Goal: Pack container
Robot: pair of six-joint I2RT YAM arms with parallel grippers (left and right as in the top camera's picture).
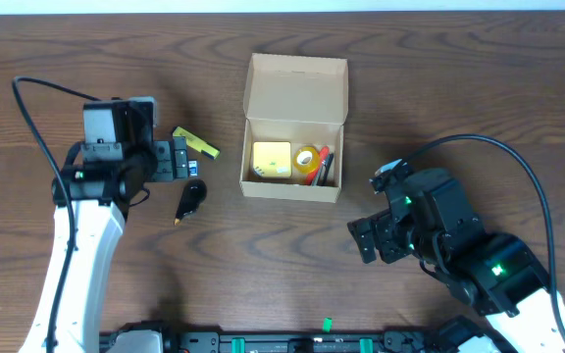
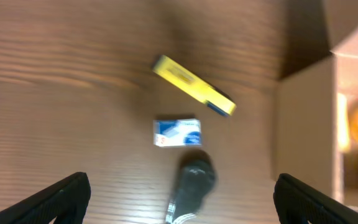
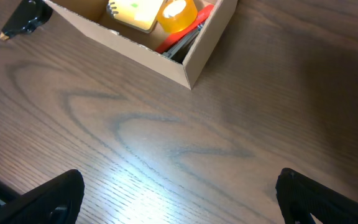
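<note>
The tan cardboard container [image 1: 293,187] stands open at the table's middle, its flap lid [image 1: 297,86] folded back. It holds a yellow pad [image 1: 271,160], a tape roll [image 1: 308,159] and a red item [image 1: 325,165]. My left gripper [image 1: 180,159] is open and empty, to the left of the container. In the left wrist view my left gripper [image 2: 182,205] hovers over a black object [image 2: 192,183], a small blue-white box [image 2: 177,132] and a yellow bar [image 2: 193,84]. My right gripper [image 1: 366,240] is open and empty, to the front right of the container [image 3: 123,46].
In the overhead view the yellow bar [image 1: 196,143] and the black object [image 1: 191,199] lie left of the container. The right wrist view shows bare wood under my right gripper [image 3: 179,193] and the black object [image 3: 23,17] at the far left.
</note>
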